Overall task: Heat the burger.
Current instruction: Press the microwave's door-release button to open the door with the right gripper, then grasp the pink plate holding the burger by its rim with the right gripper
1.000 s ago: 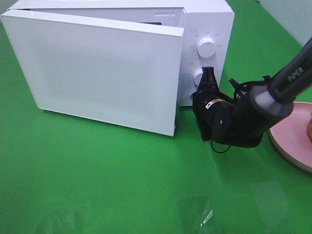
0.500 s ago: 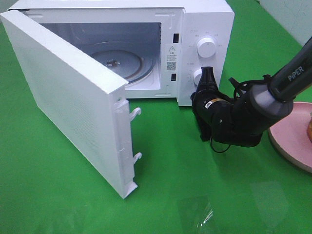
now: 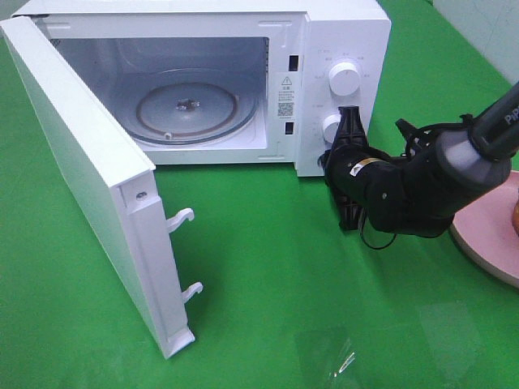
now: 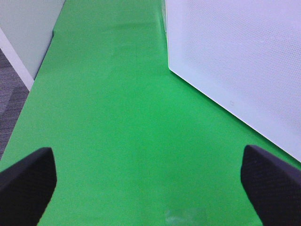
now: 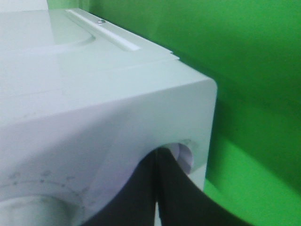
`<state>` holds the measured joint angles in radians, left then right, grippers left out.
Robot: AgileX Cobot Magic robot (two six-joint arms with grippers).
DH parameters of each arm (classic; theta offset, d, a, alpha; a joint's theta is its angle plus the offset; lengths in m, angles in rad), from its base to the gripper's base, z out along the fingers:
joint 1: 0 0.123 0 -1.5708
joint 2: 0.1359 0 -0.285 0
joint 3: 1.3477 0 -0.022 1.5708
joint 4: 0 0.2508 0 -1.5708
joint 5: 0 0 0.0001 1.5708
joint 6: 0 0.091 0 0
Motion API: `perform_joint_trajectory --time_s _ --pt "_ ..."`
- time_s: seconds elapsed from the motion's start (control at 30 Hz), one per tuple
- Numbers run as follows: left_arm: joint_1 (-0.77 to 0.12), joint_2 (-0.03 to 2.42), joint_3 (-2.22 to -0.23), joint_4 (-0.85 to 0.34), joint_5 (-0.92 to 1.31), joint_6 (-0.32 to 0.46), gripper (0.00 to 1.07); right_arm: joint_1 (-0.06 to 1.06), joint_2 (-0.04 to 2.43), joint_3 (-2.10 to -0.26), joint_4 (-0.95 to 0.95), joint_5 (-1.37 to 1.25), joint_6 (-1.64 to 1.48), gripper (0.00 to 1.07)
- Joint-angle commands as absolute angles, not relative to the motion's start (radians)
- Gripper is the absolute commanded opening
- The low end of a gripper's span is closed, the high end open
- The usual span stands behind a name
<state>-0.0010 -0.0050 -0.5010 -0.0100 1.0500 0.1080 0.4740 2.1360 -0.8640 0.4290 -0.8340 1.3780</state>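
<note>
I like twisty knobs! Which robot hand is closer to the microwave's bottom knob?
Right. The right gripper sits at the bottom knob; the left gripper is out past the open door.

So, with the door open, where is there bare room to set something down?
The turntable inside the microwave is bare. The green cloth between the open door and the right gripper is free. Crowded: the lower knob side, where the right gripper's arm spans toward the pink plate.

Overhead: steep look down on microwave, bench. Left wrist: low, facing door. Right wrist: tight against microwave front.
</note>
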Motion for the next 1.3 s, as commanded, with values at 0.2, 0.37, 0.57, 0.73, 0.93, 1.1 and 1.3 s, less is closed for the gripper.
perform_joint_trajectory --time_s 0.2,0.37,0.57,0.73,0.93,1.1,1.3 --pt "0.0 -0.029 -0.498 -0.011 1.038 0.106 1.0 0.444 2.029 -0.785 0.294 -0.816 1.378 0.0" --pt "0.0 -0.029 -0.498 -0.011 1.038 0.106 1.0 0.444 1.979 -0.726 0.204 -0.723 1.374 0.0" --pt "0.0 -0.029 -0.498 -0.011 1.038 0.106 1.0 0.444 1.915 -0.684 0.055 -0.639 1.345 0.01" --pt "0.0 -0.029 -0.498 -0.011 1.038 0.106 1.0 0.444 1.821 -0.669 -0.153 -0.48 1.283 0.02" --pt "0.0 -0.029 -0.498 -0.011 1.038 0.106 1.0 0.444 1.713 -0.669 -0.34 -0.227 1.189 0.04" --pt "0.0 -0.029 -0.498 -0.011 1.038 0.106 1.0 0.444 1.658 -0.669 -0.35 -0.075 1.076 0.05" --pt "0.0 -0.029 -0.498 -0.011 1.038 0.106 1.0 0.444 1.557 -0.678 -0.343 0.168 0.735 0.07"
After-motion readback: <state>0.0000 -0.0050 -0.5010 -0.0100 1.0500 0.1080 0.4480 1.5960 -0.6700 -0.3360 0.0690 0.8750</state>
